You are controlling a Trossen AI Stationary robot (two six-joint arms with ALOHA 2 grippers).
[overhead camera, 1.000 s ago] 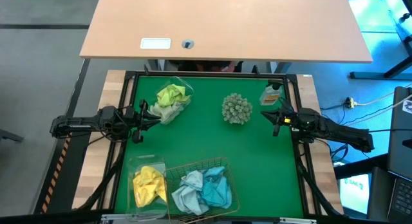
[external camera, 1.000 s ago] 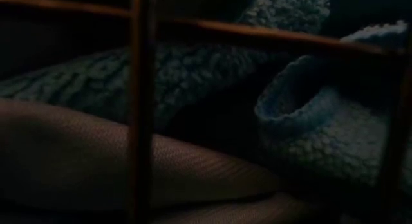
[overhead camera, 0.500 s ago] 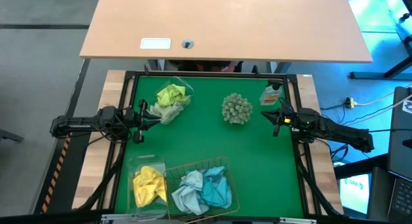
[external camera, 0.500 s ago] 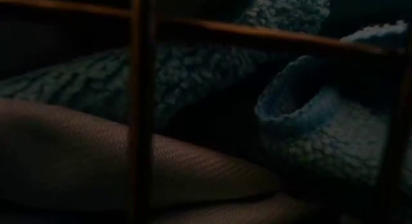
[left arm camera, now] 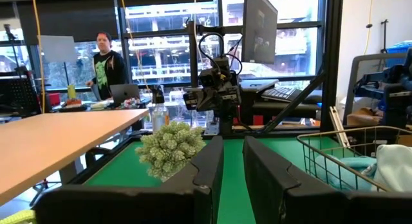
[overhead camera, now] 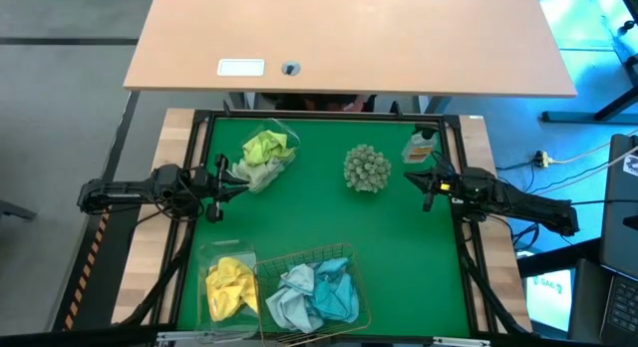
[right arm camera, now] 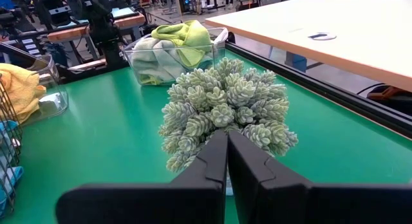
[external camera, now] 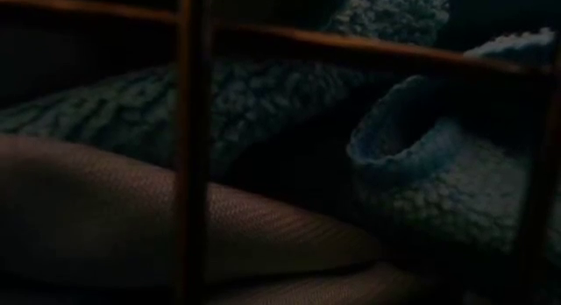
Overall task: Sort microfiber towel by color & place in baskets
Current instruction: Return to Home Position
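Observation:
Pale yellow-green towels point(overhead camera: 264, 153) lie in a clear tub point(overhead camera: 286, 160) at the far left. A bright yellow towel point(overhead camera: 229, 285) fills a clear tub point(overhead camera: 217, 255) at the near left. Beside it, light blue and teal towels point(overhead camera: 317, 292) lie in the gold wire basket point(overhead camera: 344, 252). My left gripper point(overhead camera: 221, 179) waits at the table's left edge, its fingers point(left arm camera: 209, 176) a narrow gap apart with nothing between them. At the right edge my right gripper point(overhead camera: 424, 184) is shut on nothing point(right arm camera: 226, 166). The low view shows basket wires point(external camera: 191, 147), blue towel point(external camera: 421, 173) and a tan cloth up close.
A spiky grey-green ball point(overhead camera: 367, 168) sits at the far middle of the green mat, and a small bottle point(overhead camera: 421, 145) with an orange label stands at the far right. A wooden desk point(overhead camera: 349, 38) stands beyond the table. A person point(left arm camera: 106, 63) is in the room behind.

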